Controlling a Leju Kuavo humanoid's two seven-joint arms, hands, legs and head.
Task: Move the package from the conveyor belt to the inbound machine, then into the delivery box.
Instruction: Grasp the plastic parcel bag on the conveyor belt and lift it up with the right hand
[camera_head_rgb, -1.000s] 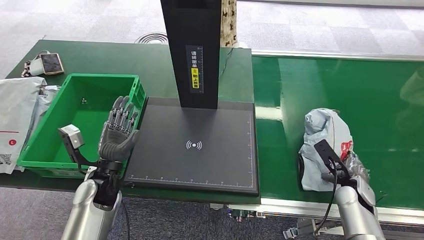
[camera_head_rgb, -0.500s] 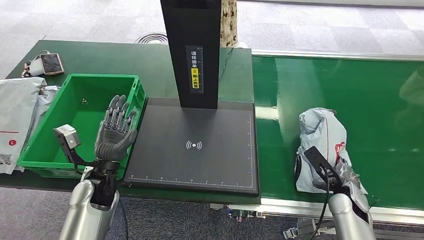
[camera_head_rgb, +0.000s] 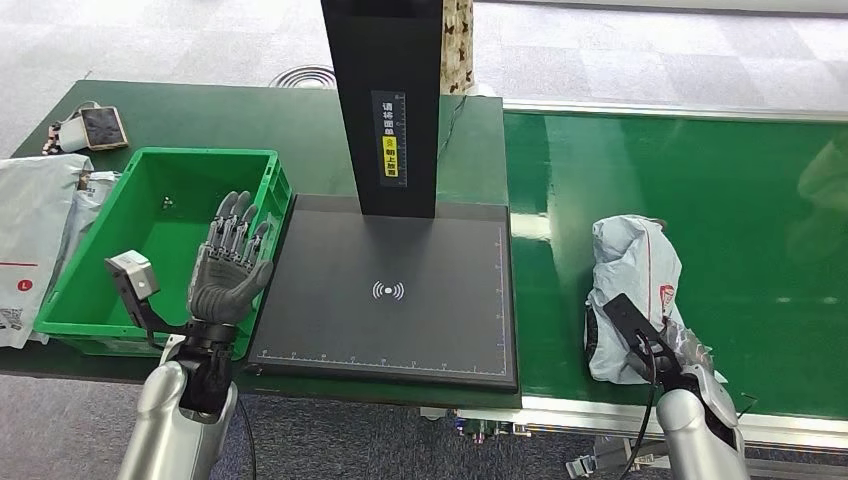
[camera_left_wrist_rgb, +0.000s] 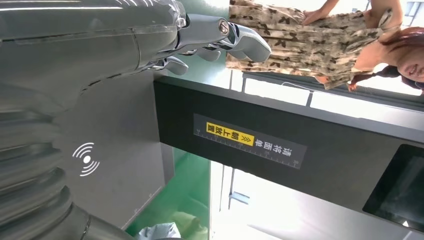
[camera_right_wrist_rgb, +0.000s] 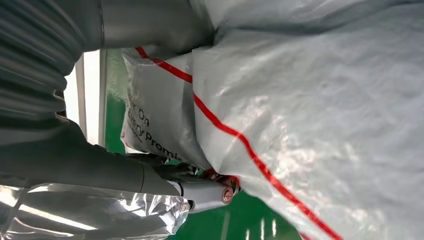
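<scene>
A crumpled grey plastic package (camera_head_rgb: 638, 275) with red print lies on the green conveyor belt (camera_head_rgb: 760, 200), at its near side. My right hand (camera_head_rgb: 692, 362) grips the package's near end. In the right wrist view the thumb and fingers (camera_right_wrist_rgb: 150, 176) press into the bag (camera_right_wrist_rgb: 310, 115). My left hand (camera_head_rgb: 230, 268) is raised with fingers spread and holds nothing, above the seam between the green delivery box (camera_head_rgb: 100, 290) and the black pad of the inbound machine (camera_head_rgb: 420, 330). The machine's black column (camera_head_rgb: 385, 90) stands behind the pad.
White mailer bags (camera_head_rgb: 28, 225) lie left of the green box, and a phone (camera_head_rgb: 102, 126) sits at the far left of the table. A person in a patterned top (camera_left_wrist_rgb: 310, 30) stands beyond the machine's column (camera_left_wrist_rgb: 280, 145).
My right hand and the package have shifted left along the belt toward the machine. My left hand has barely moved.
</scene>
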